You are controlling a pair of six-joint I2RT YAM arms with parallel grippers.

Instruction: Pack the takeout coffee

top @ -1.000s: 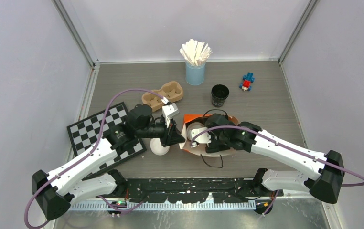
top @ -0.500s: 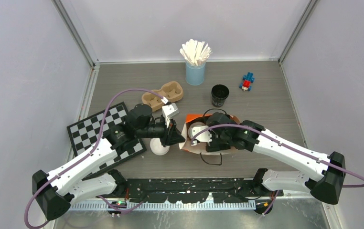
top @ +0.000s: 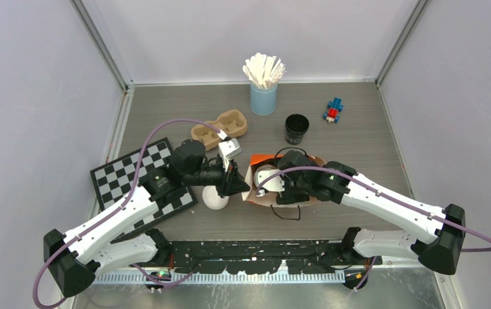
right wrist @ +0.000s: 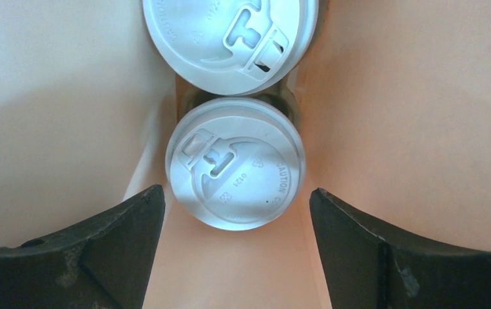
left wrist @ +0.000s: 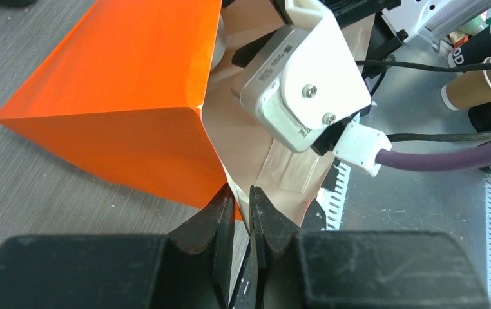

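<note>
Right arm has slid a tiny bit over the orange bag (left wrist: 120, 96); the left arm has stayed put.
Two coffee cups (right wrist: 235, 164) with white lids sit side by side deep in the bag. The right gripper (right wrist: 236, 193) hangs over them, jaws wide, holding nothing. The left gripper (left wrist: 240, 193) pinches the bag's edge to keep it open. One black cup (top: 296, 129) with no lid stands outside, so the packing looks mostly done, not finished.
</note>
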